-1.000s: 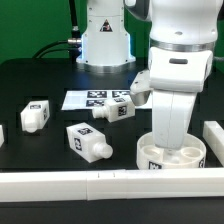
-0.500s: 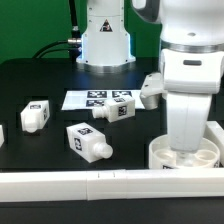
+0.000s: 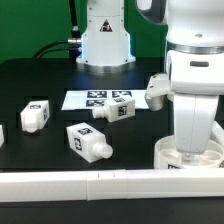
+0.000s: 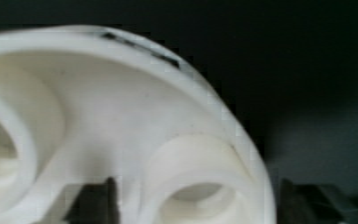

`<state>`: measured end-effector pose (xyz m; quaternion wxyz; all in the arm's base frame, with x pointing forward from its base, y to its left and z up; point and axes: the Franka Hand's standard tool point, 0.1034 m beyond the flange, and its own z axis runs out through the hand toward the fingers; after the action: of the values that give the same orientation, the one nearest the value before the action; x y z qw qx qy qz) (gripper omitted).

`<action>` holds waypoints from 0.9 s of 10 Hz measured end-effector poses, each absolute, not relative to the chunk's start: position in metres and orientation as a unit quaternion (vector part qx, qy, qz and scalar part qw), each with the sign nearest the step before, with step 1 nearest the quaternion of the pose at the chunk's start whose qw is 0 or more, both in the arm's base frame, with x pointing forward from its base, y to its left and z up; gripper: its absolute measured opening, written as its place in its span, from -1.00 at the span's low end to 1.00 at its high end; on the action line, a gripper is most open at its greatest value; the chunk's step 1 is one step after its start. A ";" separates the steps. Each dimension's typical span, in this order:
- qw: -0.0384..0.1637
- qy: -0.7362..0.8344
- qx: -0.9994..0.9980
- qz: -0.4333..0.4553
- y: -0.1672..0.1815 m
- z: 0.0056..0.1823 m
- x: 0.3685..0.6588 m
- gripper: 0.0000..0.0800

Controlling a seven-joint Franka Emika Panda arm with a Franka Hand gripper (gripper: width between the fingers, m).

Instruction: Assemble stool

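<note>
The round white seat (image 3: 173,157) lies at the exterior view's right, against the front rail, sockets facing up. My gripper (image 3: 195,148) reaches straight down into it, and the arm hides part of the seat. In the wrist view the seat (image 4: 105,100) fills the left and middle, with dark table at the right. The gripper (image 4: 202,205) has one dark finger inside the rim (image 4: 96,200) and one outside, part open around the seat's wall. Three loose legs lie on the black table: one (image 3: 33,115) at the left, one (image 3: 88,141) in the middle, one (image 3: 113,108) on the marker board's end.
The marker board (image 3: 88,99) lies flat at the back centre. A long white rail (image 3: 100,186) runs along the front edge. A further white part (image 3: 2,133) shows at the left edge. The robot base (image 3: 105,45) stands behind.
The gripper and the seat have slid together toward the exterior view's right, along the front rail. The legs have not moved.
</note>
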<state>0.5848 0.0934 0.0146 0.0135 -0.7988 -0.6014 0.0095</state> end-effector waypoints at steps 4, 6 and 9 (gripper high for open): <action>0.010 -0.590 -0.807 0.007 0.095 0.028 0.588 0.61; 0.007 -0.586 -0.810 0.005 0.095 0.046 0.591 0.62; 0.007 -0.584 -0.812 0.005 0.094 0.045 0.591 0.62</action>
<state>0.5908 0.0939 0.0450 0.0070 -0.8115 -0.5843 0.0051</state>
